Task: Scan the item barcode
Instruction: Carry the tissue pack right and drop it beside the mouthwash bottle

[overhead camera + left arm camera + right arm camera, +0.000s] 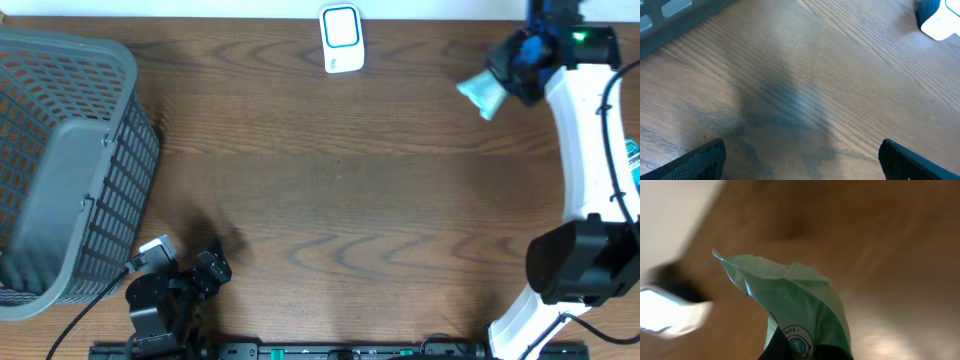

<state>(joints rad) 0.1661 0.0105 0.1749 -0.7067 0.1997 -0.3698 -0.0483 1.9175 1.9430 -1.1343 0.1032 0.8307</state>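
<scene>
near edge, left side: the left claw [206,270] sits low over the worktop [340,200], close to the robot's base. its two dark fingers [702,161] are spread wide apart, with only bare wood grain and a soft shadow between them in the left wrist view. it holds nothing.

left side, running from the near edge towards the far edge: a grey slatted basket [70,170] stands on the worktop, just beside the left arm. one corner of it [670,22] shows at the top left of the left wrist view.

right side, far half: the right arm reaches away from its base towards the far right corner. the right claw [512,72] is pressed together on a pale green packet [482,92], pinching it at one end. the packet is held up off the worktop and sticks out to the left of the claw. in the right wrist view the packet [790,297] fills the middle of the frame, creased, with a small round printed mark near the grip.

far edge, centre: a white scanner [341,38] with a blue-framed face stands on the worktop, well apart from the packet and to its left. it [939,19] also shows in the top right corner of the left wrist view.
</scene>
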